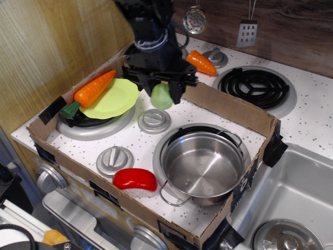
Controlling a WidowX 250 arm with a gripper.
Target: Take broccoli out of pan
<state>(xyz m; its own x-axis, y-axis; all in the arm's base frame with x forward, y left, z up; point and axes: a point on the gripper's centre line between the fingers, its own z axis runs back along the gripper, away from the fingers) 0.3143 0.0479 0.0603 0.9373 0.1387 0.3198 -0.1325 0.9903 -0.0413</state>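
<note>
The broccoli (161, 97), a pale green rounded lump, is held between the black fingers of my gripper (162, 94) near the back wall of the cardboard box, low over the white speckled stove top, next to a silver burner cap (154, 120). Whether it touches the surface cannot be told. The gripper is shut on it. The pan (204, 165), a shiny steel pot with wire loop handles, stands empty at the front right of the box, well apart from the gripper.
A cardboard box wall (229, 107) surrounds the work area. A carrot (94, 87) lies on a yellow-green plate (112, 99) at left. A red-and-white piece (135, 180) sits at the front. A second carrot (201, 62) and a coil burner (253, 86) lie behind the box. A sink (296, 198) is at right.
</note>
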